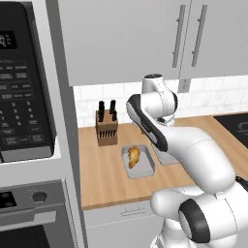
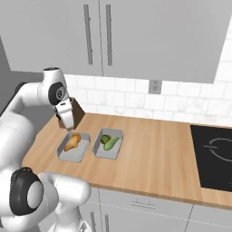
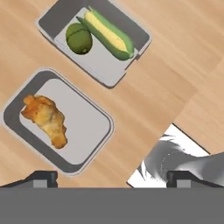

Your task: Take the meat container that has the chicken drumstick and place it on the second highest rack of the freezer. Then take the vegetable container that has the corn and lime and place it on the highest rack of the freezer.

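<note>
Countertop (image 2: 154,154) of pale wood spreads beneath the gripper (image 3: 112,177), whose jaws stand wide apart with nothing between them, hanging above the boards. Directly under the jaws, a little ahead of one fingertip, sits the meat container (image 3: 83,155), a shallow grey tray flat on the wood. Just beyond it, farther from the jaws and not touching it, lies the vegetable container (image 3: 109,72), a second grey tray of much the same build. Behind the gripper by the wall stands a knife block (image 1: 106,128), close to the meat container. Inside the farther tray the corn (image 3: 109,35) rests lengthwise with the lime (image 3: 79,38) just beside it, possibly touching, though I cannot be sure from here. The chicken drumstick (image 3: 46,119) lies in the nearer tray, toward its far end from the jaws.
</note>
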Controlling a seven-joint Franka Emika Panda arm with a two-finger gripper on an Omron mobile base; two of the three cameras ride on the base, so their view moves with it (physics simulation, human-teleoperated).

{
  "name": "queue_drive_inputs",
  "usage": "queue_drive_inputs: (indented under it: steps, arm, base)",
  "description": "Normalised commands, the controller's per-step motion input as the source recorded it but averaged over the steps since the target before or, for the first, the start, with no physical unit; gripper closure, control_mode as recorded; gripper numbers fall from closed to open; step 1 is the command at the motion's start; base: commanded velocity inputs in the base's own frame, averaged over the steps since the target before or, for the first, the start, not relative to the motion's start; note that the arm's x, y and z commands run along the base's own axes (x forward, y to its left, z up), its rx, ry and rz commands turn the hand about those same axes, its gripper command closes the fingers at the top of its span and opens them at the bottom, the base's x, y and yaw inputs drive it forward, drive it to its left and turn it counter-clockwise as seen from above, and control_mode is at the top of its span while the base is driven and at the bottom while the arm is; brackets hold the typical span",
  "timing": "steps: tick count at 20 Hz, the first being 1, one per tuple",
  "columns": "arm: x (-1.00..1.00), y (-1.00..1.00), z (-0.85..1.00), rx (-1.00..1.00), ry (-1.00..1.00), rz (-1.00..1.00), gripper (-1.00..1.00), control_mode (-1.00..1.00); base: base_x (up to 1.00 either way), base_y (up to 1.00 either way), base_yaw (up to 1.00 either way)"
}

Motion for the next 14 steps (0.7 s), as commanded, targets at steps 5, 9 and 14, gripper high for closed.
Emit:
queue_drive_inputs:
  steps: [5,9,14]
  arm:
    - [0.20,0.00,-0.46,0.09,0.04,-0.31,-1.00,-1.00]
    - [0.00,0.08,-0.33,0.02,0.00,-0.31,-1.00,-1.00]
    - [0.00,0.03,-0.43,0.00,0.00,-0.19,-1.00,-1.00]
  base:
    - [0.00,0.00,0.00]
    - [0.00,0.00,0.00]
    - [0.00,0.00,0.00]
